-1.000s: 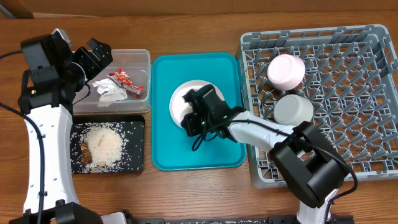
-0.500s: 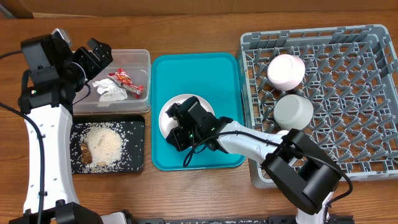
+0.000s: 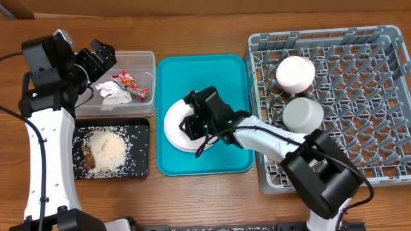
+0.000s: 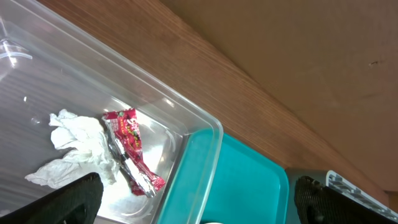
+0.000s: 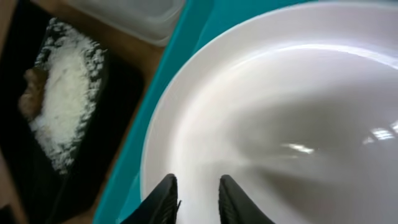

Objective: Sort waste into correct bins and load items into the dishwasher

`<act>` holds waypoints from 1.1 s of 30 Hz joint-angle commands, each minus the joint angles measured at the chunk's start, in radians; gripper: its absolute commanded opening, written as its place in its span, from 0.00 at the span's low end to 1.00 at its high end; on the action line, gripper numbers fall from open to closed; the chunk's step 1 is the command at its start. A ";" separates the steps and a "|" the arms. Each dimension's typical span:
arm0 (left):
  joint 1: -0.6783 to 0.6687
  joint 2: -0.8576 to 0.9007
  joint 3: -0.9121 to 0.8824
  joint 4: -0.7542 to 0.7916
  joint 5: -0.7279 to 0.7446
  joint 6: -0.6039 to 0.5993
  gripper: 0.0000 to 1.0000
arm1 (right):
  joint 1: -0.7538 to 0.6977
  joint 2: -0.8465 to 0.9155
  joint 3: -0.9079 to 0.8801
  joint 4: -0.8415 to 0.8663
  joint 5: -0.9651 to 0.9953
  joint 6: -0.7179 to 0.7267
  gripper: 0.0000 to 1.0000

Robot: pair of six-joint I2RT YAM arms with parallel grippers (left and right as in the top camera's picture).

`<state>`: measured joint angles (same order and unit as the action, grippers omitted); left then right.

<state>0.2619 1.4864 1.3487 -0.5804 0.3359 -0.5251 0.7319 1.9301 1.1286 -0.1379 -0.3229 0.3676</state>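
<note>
- Near edge, left: black tray [image 3: 139, 165] on the counter [image 3: 205, 25], holding white rice [image 3: 108, 149] with brown scraps [image 3: 88, 157] at its left side. The right wrist view catches the same pile at its far left.
- Centre: plate [image 3: 174, 131] lies in the left half of the teal tray [image 3: 225, 70], its rim close to the tray's left wall.
- Right tool [image 5: 198, 200] sits over the plate. Overhead hides the jaws under the arm. The wrist view shows them parted by a narrow gap with only plate surface behind and nothing pinched.
- Further back, left: clear tub [image 3: 149, 59], with a crumpled napkin [image 3: 112, 94] and a red-and-white wrapper [image 3: 131, 85] lying side by side and touching.
- Left tool [image 4: 204, 198] hangs above the tub's far left corner, jaws spread wide and empty. Only the left wrist view shows both fingertips, well apart. It also shows the tub's wall right beside the teal tray.
- Right side: grey rack [image 3: 359, 96] with a pale bowl [image 3: 295, 72] and a grey-green cup [image 3: 303, 113] near its left edge, the bowl further back.
</note>
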 commanded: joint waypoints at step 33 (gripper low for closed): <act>-0.002 0.006 0.010 0.001 -0.006 -0.006 1.00 | -0.010 -0.200 0.039 -0.246 0.558 0.000 1.00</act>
<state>0.2619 1.4864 1.3487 -0.5804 0.3359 -0.5251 0.7269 1.7584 1.1419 -0.3672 0.2207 0.3649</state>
